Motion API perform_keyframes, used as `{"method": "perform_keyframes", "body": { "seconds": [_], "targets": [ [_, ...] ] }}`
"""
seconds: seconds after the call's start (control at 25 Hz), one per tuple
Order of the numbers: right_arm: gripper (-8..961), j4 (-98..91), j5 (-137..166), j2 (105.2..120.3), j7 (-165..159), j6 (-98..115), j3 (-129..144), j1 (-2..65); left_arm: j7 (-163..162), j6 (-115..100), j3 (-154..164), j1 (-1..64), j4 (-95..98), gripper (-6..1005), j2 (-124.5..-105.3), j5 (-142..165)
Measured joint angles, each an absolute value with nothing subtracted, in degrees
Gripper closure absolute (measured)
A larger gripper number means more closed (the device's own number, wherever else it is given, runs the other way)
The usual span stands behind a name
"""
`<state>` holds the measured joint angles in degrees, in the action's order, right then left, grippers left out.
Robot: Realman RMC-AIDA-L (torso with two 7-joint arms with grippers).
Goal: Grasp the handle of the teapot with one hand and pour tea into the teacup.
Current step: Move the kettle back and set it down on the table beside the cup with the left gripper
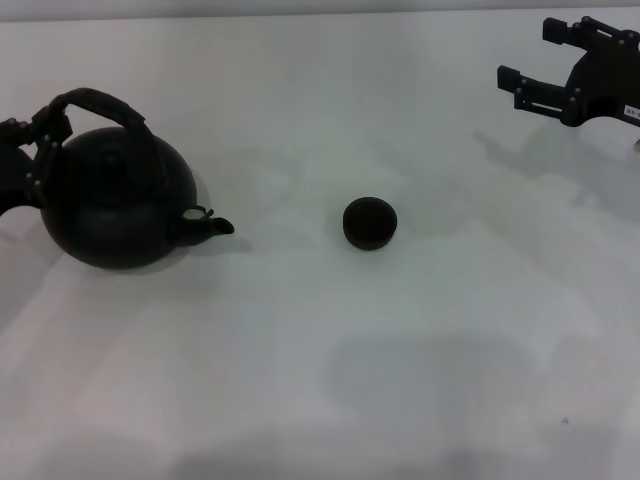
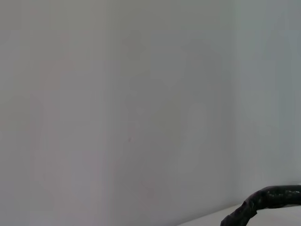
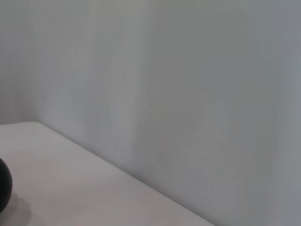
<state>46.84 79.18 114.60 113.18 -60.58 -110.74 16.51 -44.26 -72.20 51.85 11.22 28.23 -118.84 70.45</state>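
We found the teapot upright on the desk at our left, spout aimed toward the teacup, which sat well apart at the centre. Our left hand was at the handle; whether it had clamped we could not tell. Our right hand hung with fingers apart at the far right. We judged a firm hold would help while lifting and tilting slowly.

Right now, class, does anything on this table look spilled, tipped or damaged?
Nothing stands out. The teapot sits upright, the left gripper at its handle; the teacup stands upright and apart. No spill shows.
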Motion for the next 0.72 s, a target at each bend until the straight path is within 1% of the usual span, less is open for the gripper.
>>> {"method": "perform_keyframes", "body": {
  "seconds": [0.72],
  "targets": [
    [112, 46.8, 79.2, 114.61, 113.0, -61.4, -110.5, 16.6, -41.7, -70.8, 51.9, 12.3, 24.2, 892, -118.81, 70.2]
  ]
}}
